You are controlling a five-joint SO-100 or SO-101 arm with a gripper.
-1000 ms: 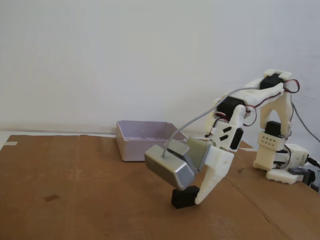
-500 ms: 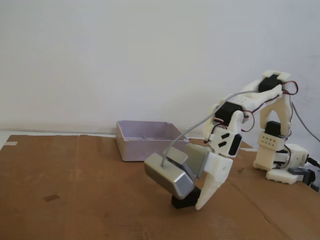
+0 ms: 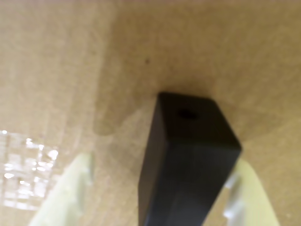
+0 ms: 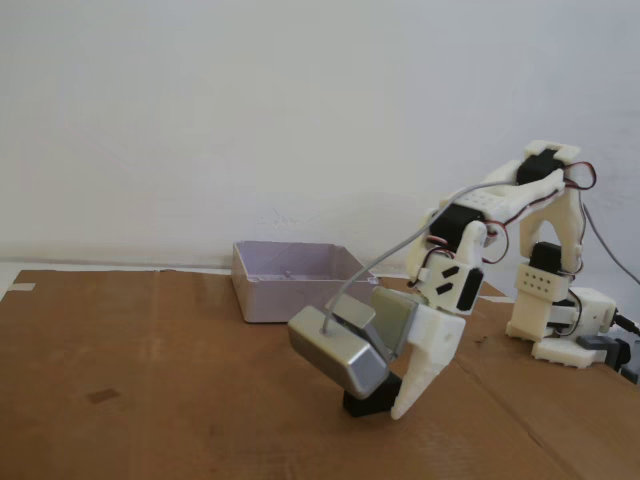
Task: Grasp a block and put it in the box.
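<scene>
Plain white wall backs a flat brown cardboard sheet that covers the table. On this sheet, toward the wall, stands a pale lilac open plastic box; every other place is given from it. The white printed robot arm has its base to the right of the box in the fixed view and bends down toward the front, ending nearer the camera than the box. A silver wrist camera housing with a grey cable rides on the arm just in front of the box.

The gripper points down at the cardboard. Its cream fingers sit on either side of a black rectangular block, open, not clamped on it. In the wrist view the block's end face shows a small round hole. The block is outside the box, in front of it, low over or on the cardboard; which cannot be told. No brand, label or writing can be read anywhere.
</scene>
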